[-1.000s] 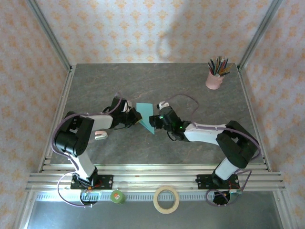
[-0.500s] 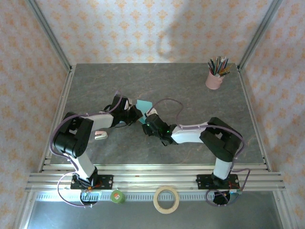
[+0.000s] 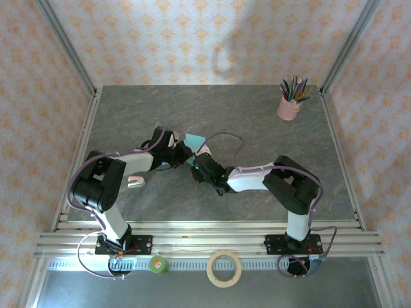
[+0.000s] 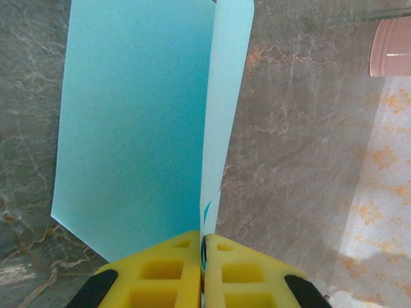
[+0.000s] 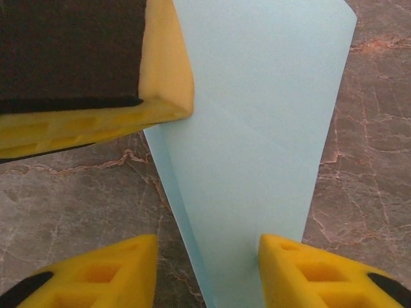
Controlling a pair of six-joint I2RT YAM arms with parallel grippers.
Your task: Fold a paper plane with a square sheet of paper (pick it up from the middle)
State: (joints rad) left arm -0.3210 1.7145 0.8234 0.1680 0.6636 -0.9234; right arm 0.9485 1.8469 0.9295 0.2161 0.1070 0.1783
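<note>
Square sheet of paper [image 3: 194, 140], creased into a narrower pointed turquoise shape, mid-table [image 3: 270, 122] between the two wrists. Seen from the left wrist as one broad panel [image 4: 135, 122] spread to the side and one thin flap edge-on beside it. Pinched at the fold by the left gripper [image 4: 202, 242], yellow pads pressed together on the paper. Straddled at its narrow end by the right gripper [image 5: 204, 256], jaws apart, nothing clamped yet. Judged very light, thin and floppy: likely to bow or slip, to crumple under a hard squeeze, to tear at a crease if pulled from both ends. Best taken along the centre fold near the middle, stiffer there for the doubled layers. Flat pads, gentle pressure, no tugging against the other grip.
</note>
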